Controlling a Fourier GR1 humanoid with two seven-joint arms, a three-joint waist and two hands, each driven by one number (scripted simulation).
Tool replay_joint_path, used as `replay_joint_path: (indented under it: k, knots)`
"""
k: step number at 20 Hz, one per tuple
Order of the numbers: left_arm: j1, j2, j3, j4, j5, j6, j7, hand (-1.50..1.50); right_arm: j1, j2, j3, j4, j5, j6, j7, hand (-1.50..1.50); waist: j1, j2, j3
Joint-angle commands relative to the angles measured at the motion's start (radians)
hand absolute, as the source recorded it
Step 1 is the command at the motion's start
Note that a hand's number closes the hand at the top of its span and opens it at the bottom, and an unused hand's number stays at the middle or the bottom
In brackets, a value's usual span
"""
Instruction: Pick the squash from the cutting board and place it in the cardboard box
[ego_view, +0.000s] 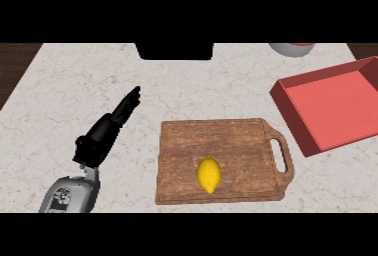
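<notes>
The squash (210, 175) lies on the cutting board (221, 145), in the board's near half and a little left of its middle, with its long axis running almost straight away from the robot, the nearer tip just short of the board's near edge. The only hand in view is the left hand (107, 130), which sits off the board's left edge over the bare worktop (88, 80), its fingers straight and held together, pointing up and away and holding nothing. From that hand the squash lies to the right and somewhat nearer the robot, with the board's left strip between the two; they are well apart, not touching. The right hand does not show at all, so which of the two is closer cannot be judged. The cardboard box (328, 112), reddish inside and open on top, stands beyond the board's right, handle side, so it lies farther from the left hand than the squash does. A grasp from the left would likely need to cross the squash's narrow width, meeting its long flanks rather than its tips.
</notes>
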Motion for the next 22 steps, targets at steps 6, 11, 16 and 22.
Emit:
replay_joint_path:
  k: [6,11,16,22]
  knots:
    - [-0.021,-0.012,0.005,0.015,-0.014,0.010,-0.009,0.00,-0.302,0.038,0.195,0.255,0.212,-0.106,0.016,1.50,0.010,0.003,0.001]
    - [0.002,-0.003,0.008,0.049,-0.011,-0.014,-0.061,0.00,-0.408,0.111,0.313,0.321,0.349,-0.163,0.012,1.50,0.006,0.003,0.000]
    - [0.019,-0.013,-0.002,0.007,-0.020,-0.003,-0.011,0.00,-0.437,0.197,0.364,0.499,0.482,-0.271,-0.101,1.50,0.001,0.001,0.001]
    - [0.016,0.016,0.023,-0.012,0.001,-0.029,-0.023,0.00,-0.529,0.281,0.382,0.689,0.461,-0.185,0.010,-1.50,0.006,0.002,0.001]
